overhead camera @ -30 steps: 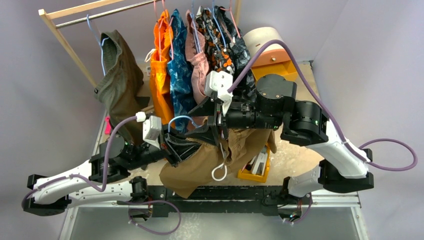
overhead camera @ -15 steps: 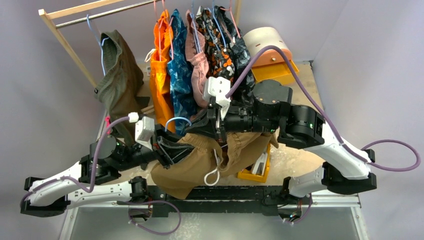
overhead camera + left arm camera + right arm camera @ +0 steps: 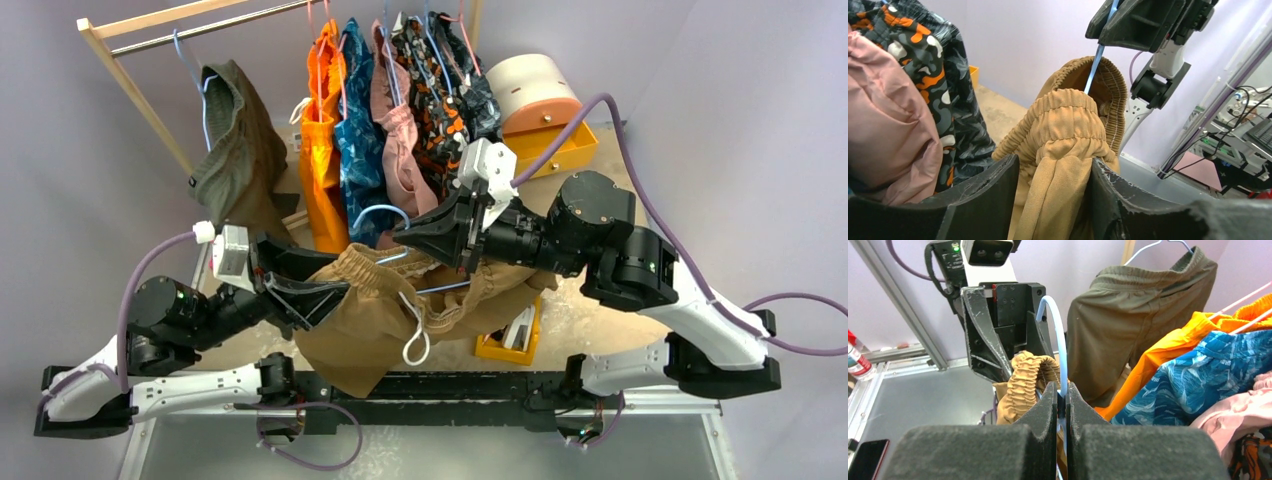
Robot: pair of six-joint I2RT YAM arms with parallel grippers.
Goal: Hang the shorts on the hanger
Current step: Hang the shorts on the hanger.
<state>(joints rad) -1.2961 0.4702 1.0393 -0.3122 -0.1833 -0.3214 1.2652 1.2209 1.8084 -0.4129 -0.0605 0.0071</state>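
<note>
From above, we've got the tan shorts (image 3: pixel 375 320) slung between both arms, and the light-blue hanger (image 3: pixel 385 211) has its hook poking up just behind the waistband.

Over to the left wrist: the left gripper (image 3: pixel 1052 165) stands parted, with the gathered waistband bunched between its fingers. The hanger wire drops into the waist opening.

On the right wrist, the right gripper (image 3: pixel 1061 388) is pinched tight on that wire, the shorts just beyond.
</note>
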